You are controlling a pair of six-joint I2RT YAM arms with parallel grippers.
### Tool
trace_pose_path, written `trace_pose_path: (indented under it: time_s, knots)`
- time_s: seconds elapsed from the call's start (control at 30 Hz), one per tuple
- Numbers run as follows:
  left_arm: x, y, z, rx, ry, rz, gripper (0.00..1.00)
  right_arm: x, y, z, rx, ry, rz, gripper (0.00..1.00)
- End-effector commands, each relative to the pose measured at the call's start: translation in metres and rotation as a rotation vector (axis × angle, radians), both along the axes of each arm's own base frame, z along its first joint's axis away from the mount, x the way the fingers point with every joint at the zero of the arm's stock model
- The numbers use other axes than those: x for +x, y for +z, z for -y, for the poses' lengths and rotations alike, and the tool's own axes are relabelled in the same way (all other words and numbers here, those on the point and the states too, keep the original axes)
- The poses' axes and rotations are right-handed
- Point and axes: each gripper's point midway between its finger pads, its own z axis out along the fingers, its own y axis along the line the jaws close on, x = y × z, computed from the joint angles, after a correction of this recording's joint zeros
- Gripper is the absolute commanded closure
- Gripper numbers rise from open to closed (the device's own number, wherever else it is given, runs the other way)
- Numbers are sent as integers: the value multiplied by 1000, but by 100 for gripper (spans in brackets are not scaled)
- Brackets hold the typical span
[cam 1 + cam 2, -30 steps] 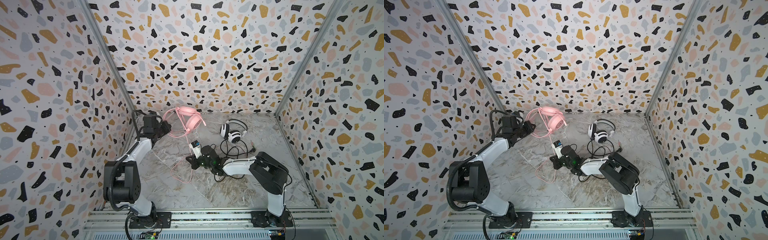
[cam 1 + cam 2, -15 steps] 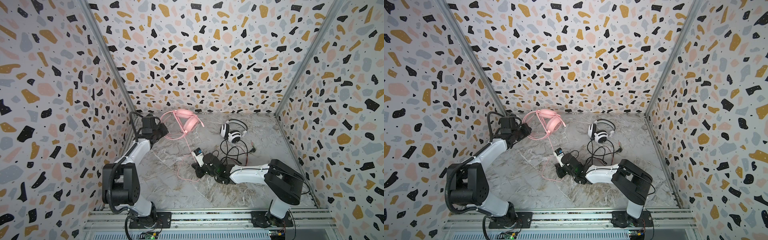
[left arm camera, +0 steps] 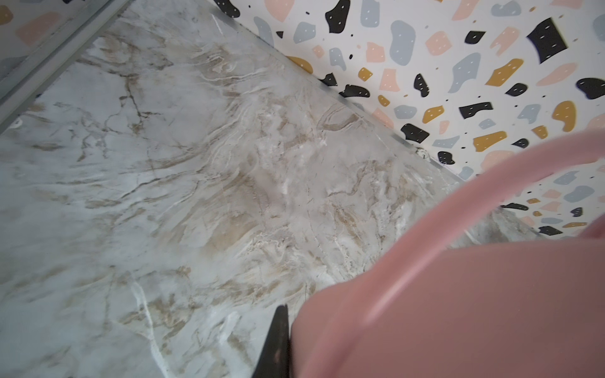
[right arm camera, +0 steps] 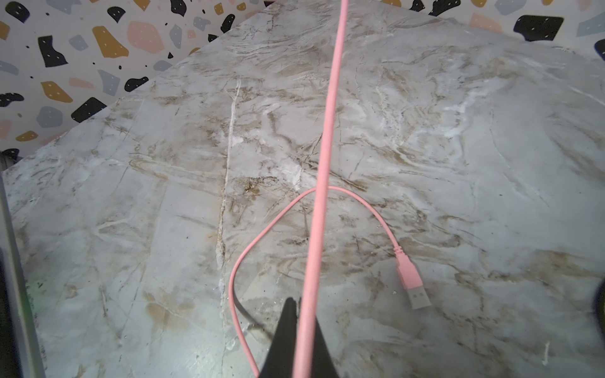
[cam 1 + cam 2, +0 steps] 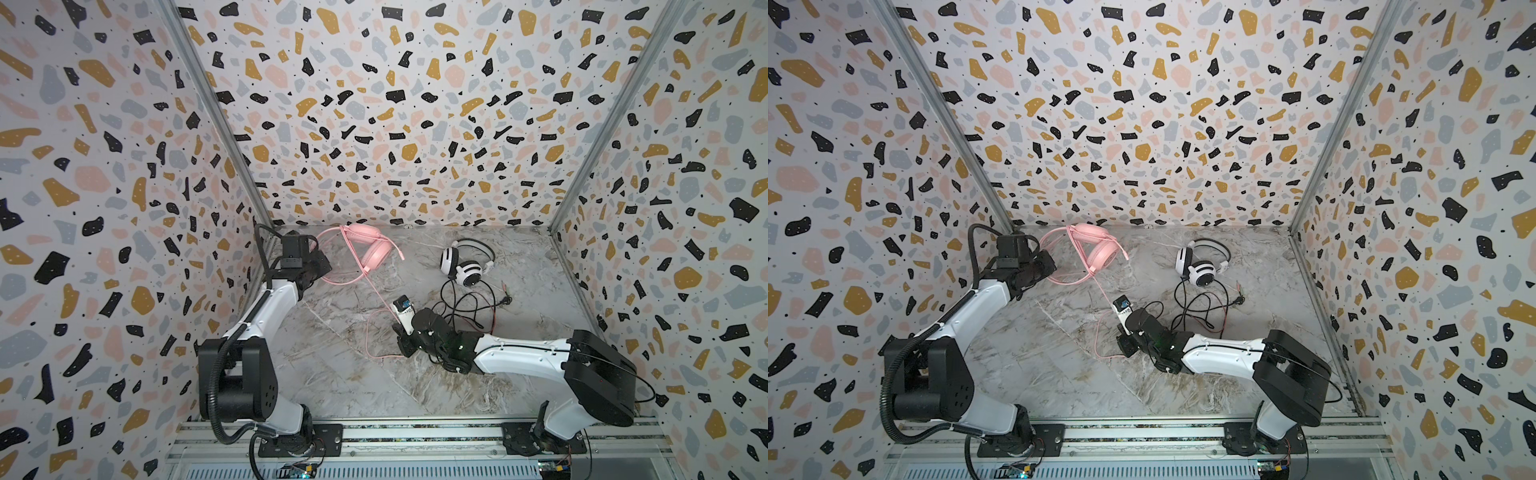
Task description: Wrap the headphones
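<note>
The pink headphones (image 5: 371, 250) (image 5: 1098, 249) are at the back left, and my left gripper (image 5: 321, 266) (image 5: 1049, 266) is shut on their headband. In the left wrist view the pink headband (image 3: 458, 294) fills the space beside one black finger (image 3: 278, 343); the other finger is hidden. My right gripper (image 5: 400, 332) (image 5: 1121, 332) (image 4: 302, 314) is shut on the pink cable (image 4: 327, 131), which runs taut back to the headset. The cable's tail loops on the table and ends in a USB plug (image 4: 412, 288). The white headphones (image 5: 465, 262) (image 5: 1200, 266) with black stripes lie at the back right.
The white headset's black-and-red cable (image 5: 461, 307) (image 5: 1192, 309) lies tangled on the marble table (image 5: 332, 374), just behind my right wrist. Terrazzo-patterned walls close in the left, back and right sides. The arm bases stand on a rail along the front edge.
My right gripper has drawn toward the front right with the pink cable, pulling it straighter. The pink headphones have turned a little in my left gripper, which has moved toward the front left.
</note>
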Motion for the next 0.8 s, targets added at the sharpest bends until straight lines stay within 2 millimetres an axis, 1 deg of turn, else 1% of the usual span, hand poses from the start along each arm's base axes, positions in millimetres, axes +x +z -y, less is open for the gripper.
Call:
trace_pose_path:
  time_s: [0.0,0.1,0.17,0.23,0.37,0.4,0.47,0.57,0.63,0.67,0.77]
  knots:
    - [22,59,-22,32,94,199,100,-7,16,13,-46,3,36,94]
    - [21,57,-22,35,97,192,100,-6,33,18,-54,-13,82,94]
    - [20,59,-23,32,106,208,100,-4,40,18,-48,-7,94,94]
    - [18,63,-25,49,114,212,100,-4,44,18,-50,3,105,94]
    - [12,69,-35,91,162,227,100,-5,53,18,-21,10,96,95]
    - [11,71,-36,95,169,230,100,-8,55,17,5,27,89,95]
    - [8,75,-40,107,189,245,100,-13,54,18,55,71,54,95]
    - [8,76,-45,111,213,266,100,-34,58,19,218,230,-46,95]
    - [10,73,-50,115,222,254,100,-43,67,25,323,285,-79,94]
    - [10,69,-54,115,235,246,100,-44,70,30,350,289,-89,94]
    - [17,60,-61,93,246,227,100,-46,73,39,355,291,-99,94]
